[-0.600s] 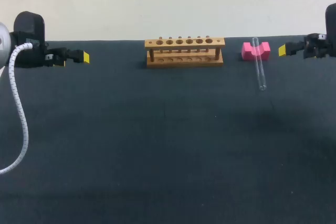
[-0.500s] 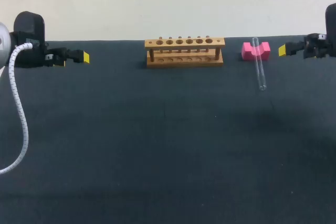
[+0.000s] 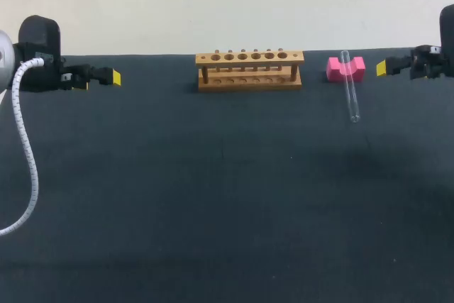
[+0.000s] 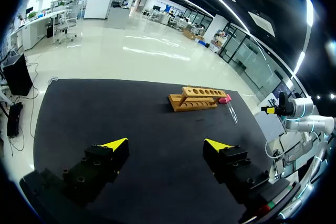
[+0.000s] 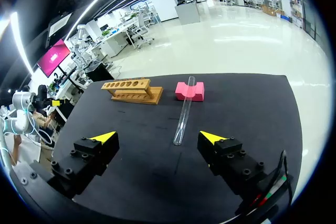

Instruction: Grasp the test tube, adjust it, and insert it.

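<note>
Both arms sit at the far side of the table (image 3: 213,196), L at the left edge, R at the right edge. L tool (image 4: 165,144): fingers wide apart, nothing between them, well apart from all items. R tool (image 5: 157,136): fingers also apart, nothing between them.

Test tube (image 3: 351,97) is right of mid-table. Its far end is propped in the notch of the pink block (image 3: 357,67), its near end is down on the table, so it sits slightly tilted. It runs approx far-to-near. In R wrist view the tube is ahead of R tool, roughly on its centreline, no contact.

Wooden rack (image 3: 249,70) is upright near the far edge, approx centre, just left of the block but not touching. Six holes in the top bar.

White cable (image 3: 28,161) hangs off L arm over the left table edge.
</note>
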`<control>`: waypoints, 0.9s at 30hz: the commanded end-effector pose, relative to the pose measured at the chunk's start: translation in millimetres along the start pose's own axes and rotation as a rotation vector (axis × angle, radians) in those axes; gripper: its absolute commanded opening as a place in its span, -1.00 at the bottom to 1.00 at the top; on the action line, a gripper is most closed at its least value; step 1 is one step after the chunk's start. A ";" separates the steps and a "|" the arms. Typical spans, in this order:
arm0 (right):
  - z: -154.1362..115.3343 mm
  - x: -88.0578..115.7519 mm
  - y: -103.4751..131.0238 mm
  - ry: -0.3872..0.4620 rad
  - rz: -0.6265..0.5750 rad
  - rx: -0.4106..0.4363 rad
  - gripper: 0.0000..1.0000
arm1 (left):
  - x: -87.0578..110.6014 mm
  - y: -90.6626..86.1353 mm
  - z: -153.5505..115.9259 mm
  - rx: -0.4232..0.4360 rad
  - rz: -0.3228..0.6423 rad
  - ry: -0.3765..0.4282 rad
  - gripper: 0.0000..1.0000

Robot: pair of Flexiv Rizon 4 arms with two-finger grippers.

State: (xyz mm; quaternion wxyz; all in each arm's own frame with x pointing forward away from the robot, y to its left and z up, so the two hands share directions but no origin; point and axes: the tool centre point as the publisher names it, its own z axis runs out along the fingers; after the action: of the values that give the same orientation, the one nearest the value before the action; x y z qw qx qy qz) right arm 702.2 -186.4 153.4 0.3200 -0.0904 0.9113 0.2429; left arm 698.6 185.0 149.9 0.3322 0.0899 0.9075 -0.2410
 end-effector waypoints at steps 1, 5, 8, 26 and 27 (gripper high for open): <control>0.3 -0.1 0.0 -0.001 -0.001 0.000 1.00 | -6.0 1.6 6.5 0.007 0.084 -0.022 1.00; 0.3 -0.1 0.0 -0.001 -0.001 0.000 1.00 | -11.2 5.8 16.6 0.032 0.199 -0.053 1.00; 0.3 -0.1 0.0 -0.001 -0.001 0.000 1.00 | -14.6 9.2 24.3 0.098 0.273 -0.068 1.00; 0.3 -0.1 0.0 -0.001 -0.001 0.000 1.00 | -48.8 13.9 57.7 0.488 0.638 -0.111 -1.00; 0.3 -0.1 0.0 -0.001 -0.001 0.000 1.00 | -50.5 14.2 59.7 0.484 0.647 -0.111 -1.00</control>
State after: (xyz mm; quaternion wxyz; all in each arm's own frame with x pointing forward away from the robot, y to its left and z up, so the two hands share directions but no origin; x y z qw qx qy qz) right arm 702.2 -186.4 153.4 0.3200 -0.0904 0.9113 0.2429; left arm 764.5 166.9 143.7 0.4099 0.4022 0.7821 -0.2418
